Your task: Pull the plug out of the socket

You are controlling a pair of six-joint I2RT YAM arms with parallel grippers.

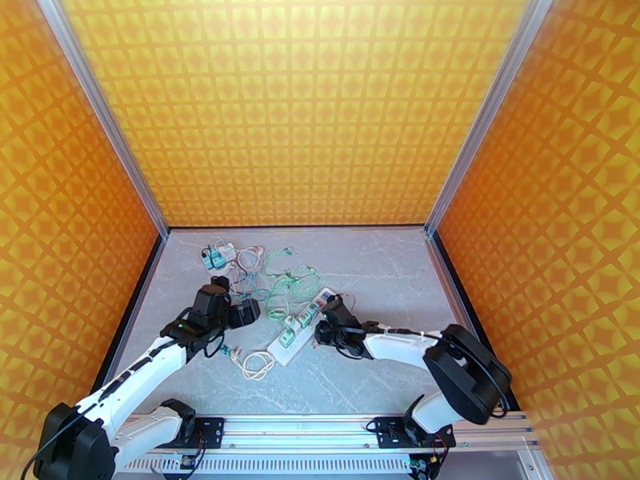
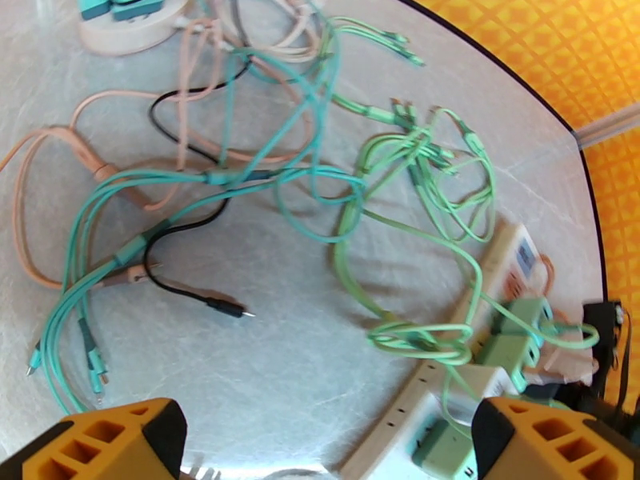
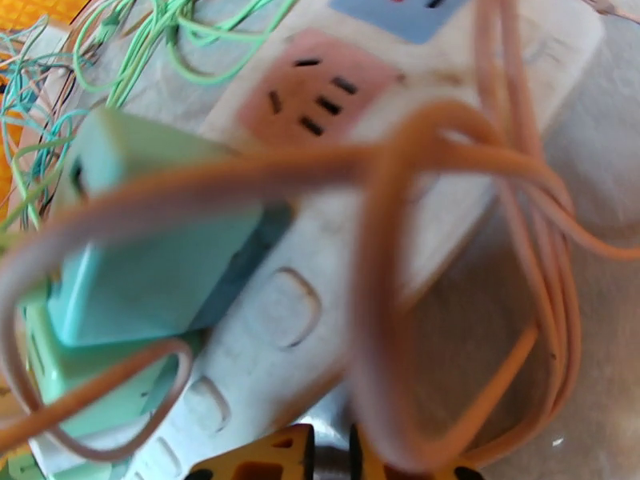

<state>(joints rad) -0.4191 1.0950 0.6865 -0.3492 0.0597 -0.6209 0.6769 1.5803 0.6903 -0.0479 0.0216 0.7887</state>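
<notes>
A white power strip (image 1: 298, 330) lies slantwise mid-table, carrying two pale green plugs (image 1: 305, 317) with green cables. In the right wrist view the strip (image 3: 320, 258) is very close, with a teal-green plug (image 3: 152, 266) seated in it and an empty peach socket face (image 3: 316, 90). My right gripper (image 1: 322, 330) sits against the strip's right side; its fingers (image 3: 256, 462) stand nearly together at the frame's bottom. A blurred peach cable (image 3: 384, 234) loops right over them, and whether it is pinched is unclear. My left gripper (image 2: 320, 450) hovers open left of the strip (image 2: 496, 274).
Teal, green, peach and black cables (image 2: 240, 178) lie tangled behind and left of the strip. A round white hub (image 1: 218, 256) with teal plugs sits at the back left. A white cable coil (image 1: 256, 363) lies near the strip's front end. Orange walls enclose the table.
</notes>
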